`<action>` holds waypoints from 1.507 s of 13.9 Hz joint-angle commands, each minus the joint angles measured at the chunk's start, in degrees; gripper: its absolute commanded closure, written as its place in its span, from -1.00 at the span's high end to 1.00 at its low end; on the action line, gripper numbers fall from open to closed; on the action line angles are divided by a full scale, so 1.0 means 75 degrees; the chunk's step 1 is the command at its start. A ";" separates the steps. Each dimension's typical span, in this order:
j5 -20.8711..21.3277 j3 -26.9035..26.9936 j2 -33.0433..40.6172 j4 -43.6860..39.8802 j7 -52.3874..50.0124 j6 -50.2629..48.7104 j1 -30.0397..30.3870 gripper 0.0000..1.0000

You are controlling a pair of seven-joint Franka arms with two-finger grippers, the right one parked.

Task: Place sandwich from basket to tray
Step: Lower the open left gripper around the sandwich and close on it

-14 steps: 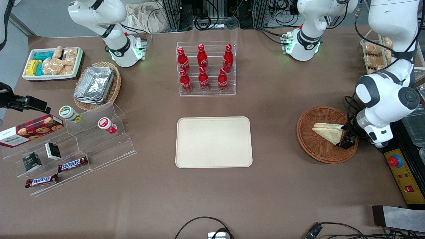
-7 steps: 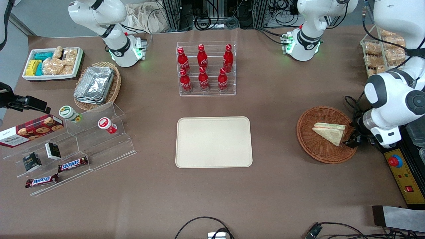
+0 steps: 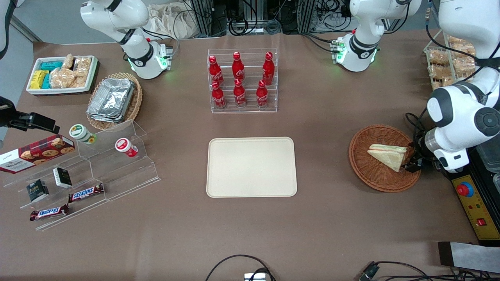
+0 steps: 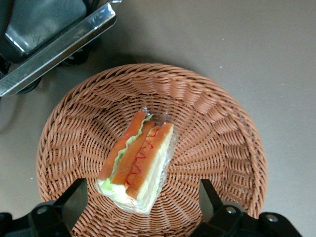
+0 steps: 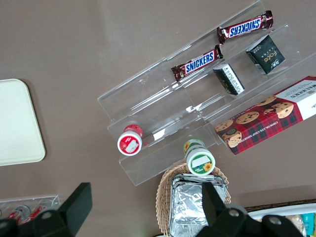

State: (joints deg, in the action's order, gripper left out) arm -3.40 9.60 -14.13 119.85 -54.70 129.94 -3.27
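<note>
Gripper (image 3: 411, 160) hangs well above the basket (image 3: 365, 171) rim, on the side toward the working arm's end of the table, fingers (image 4: 75, 196) spread apart with nothing between them. In the left wrist view (image 4: 140, 207) the two fingers flank the sandwich's cut end without touching it.

Sandwich (image 3: 387, 155) lies in the basket (image 4: 217, 148), roughly centred, in clear wrap. Cut edge faces the wrist camera: orange-red and green filling between pale bread (image 4: 137, 163). In the front view its wide end is just beside the gripper and its point aims toward the tray.

Tray (image 3: 251, 167) lies flat mid-table, well apart from the basket, toward the parked arm's end from it.

Farther from the front camera than the tray: clear acrylic rack (image 3: 243, 80) with six red cola bottles.

Toward the parked arm's end:
- stepped acrylic stand (image 3: 117, 171) with two Snickers bars (image 3: 86, 192), two small dark boxes (image 3: 62, 177), a cookie box (image 3: 37, 153) and two small round tubs (image 3: 125, 147)
- tan oval wicker basket (image 3: 134, 103) of foil containers
- white bin (image 3: 61, 74) of snack packs, farther from the front camera than the stand

Near the working arm: yellow control box (image 3: 474, 208) with a red button.
</note>
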 commanded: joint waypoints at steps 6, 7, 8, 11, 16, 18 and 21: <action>0.0020 0.0044 -0.0026 0.0859 -0.0229 0.1260 -0.0092 1.00; 0.0008 0.0033 -0.0038 0.0883 -0.0253 0.1284 -0.0092 1.00; 0.0019 0.0021 -0.0038 0.0883 -0.0253 0.1307 -0.0092 1.00; -0.0027 0.0021 -0.0120 0.0930 -0.0334 0.1470 -0.0209 1.00; -0.0016 0.0009 -0.0202 0.0989 -0.0522 0.1647 -0.0268 0.84; -0.0004 -0.0003 -0.0237 0.0989 -0.0522 0.1682 -0.0279 0.28; -0.0004 -0.0003 -0.0284 0.0989 -0.0511 0.1706 -0.0326 -0.64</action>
State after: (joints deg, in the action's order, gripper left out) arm -3.50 9.23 -16.01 126.69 -57.45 141.06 -4.65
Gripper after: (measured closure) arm 0.339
